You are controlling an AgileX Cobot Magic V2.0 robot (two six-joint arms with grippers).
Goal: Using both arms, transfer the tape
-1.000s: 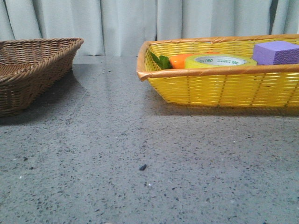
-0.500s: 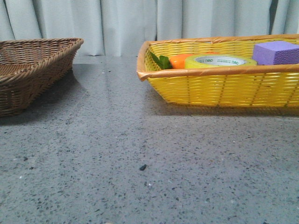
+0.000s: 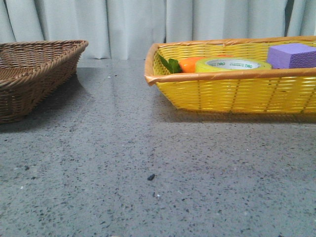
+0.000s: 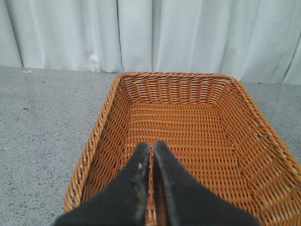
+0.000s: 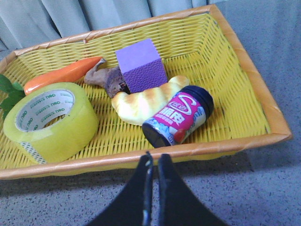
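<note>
Nothing has moved since the earlier frames. The tape [image 5: 51,120] lies flat in the yellow basket [image 3: 232,94] on the right, ready for pickup. The right gripper [image 5: 154,162] and left gripper [image 4: 151,149] hover closed, empty.

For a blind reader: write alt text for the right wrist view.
A yellow basket holds the tape beside a carrot toy, purple block, croissant and lying can. The shut right tool hovers outside its near rim.
</note>
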